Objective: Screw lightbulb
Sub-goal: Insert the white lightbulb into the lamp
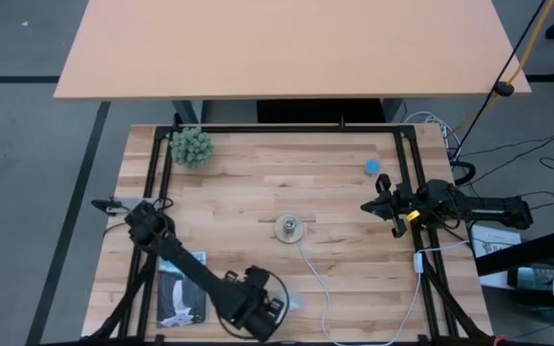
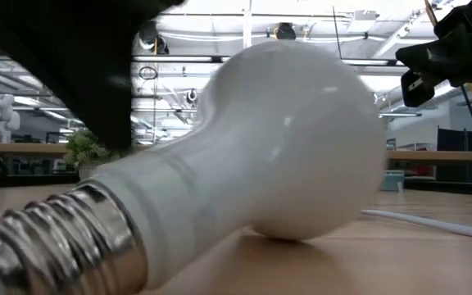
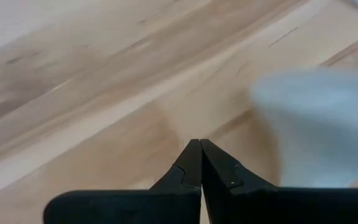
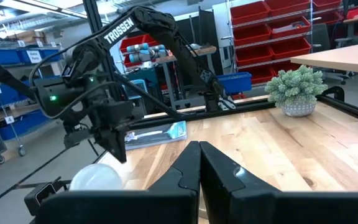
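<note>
While the lightbulb point(image 2: 277, 139) lies on its side, axis flat, the left gripper point(image 3: 200, 144), fingers pressed together, hovers just beside it, nearer than the right gripper point(image 4: 199, 146), likewise closed.

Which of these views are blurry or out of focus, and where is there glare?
Low view: the lightbulb lies so close it fills the picture, soft-edged, with pale sheen on its dome. Left wrist view: the bulb is a blurred pale shape beside the left tool, whose fingers are shut. High view: even light, no strong glare. Right wrist view: the room beyond is sharp.
</note>
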